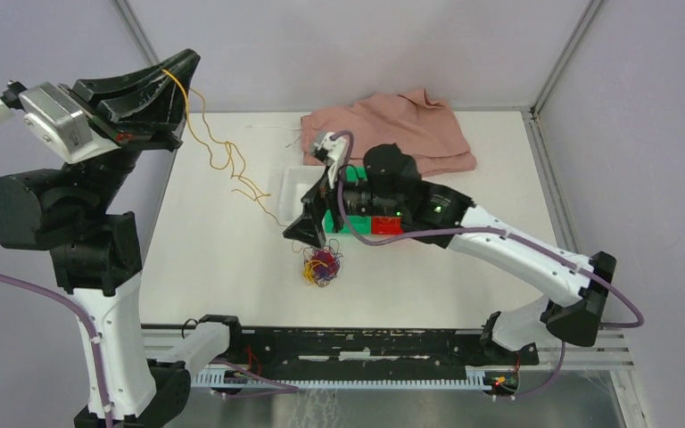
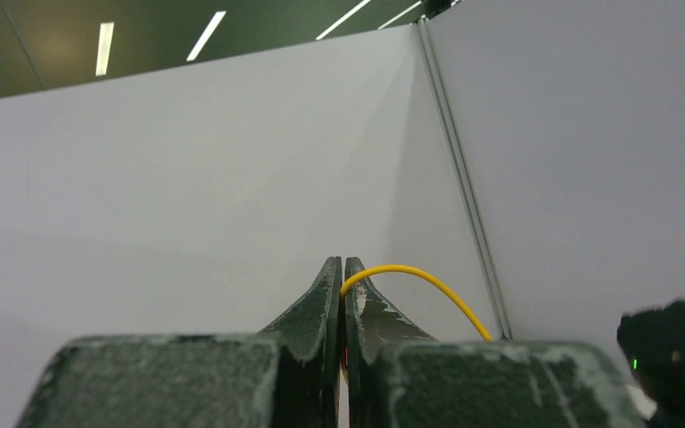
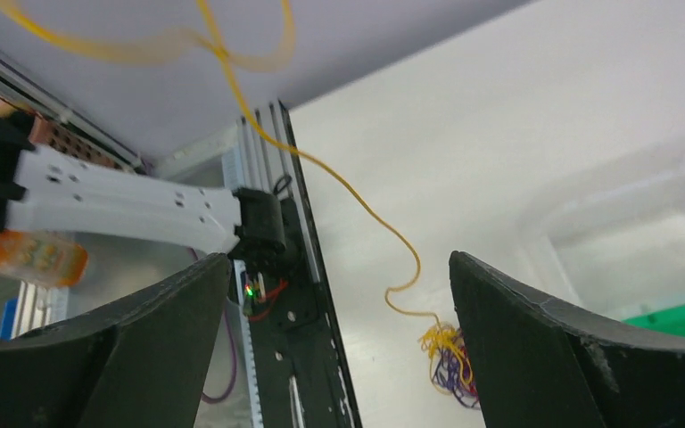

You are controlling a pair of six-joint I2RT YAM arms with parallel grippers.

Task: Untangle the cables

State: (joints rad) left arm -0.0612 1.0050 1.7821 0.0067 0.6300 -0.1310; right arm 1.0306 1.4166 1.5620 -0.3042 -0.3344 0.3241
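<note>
The left claw (image 2: pixel 340 267), raised high, is pressed together on the yellow cable (image 1: pixel 223 160). The cord hangs from it down to the tangle (image 1: pixel 321 266) of yellow, red and purple cables on the tabletop (image 1: pixel 223 267). The right claw (image 3: pixel 332 267) is spread wide and grips nothing, high above the tabletop. With nothing pinning the knot, more pull may tighten it or drag the whole clump. Behind the right claw, a white tray (image 1: pixel 296 183), a green-and-red box (image 1: pixel 370 226) and a pink cloth (image 1: pixel 410 125) crowd its reach.

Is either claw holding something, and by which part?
The left gripper pinches the yellow cable at its raised upper stretch. The right gripper is open and empty.
</note>
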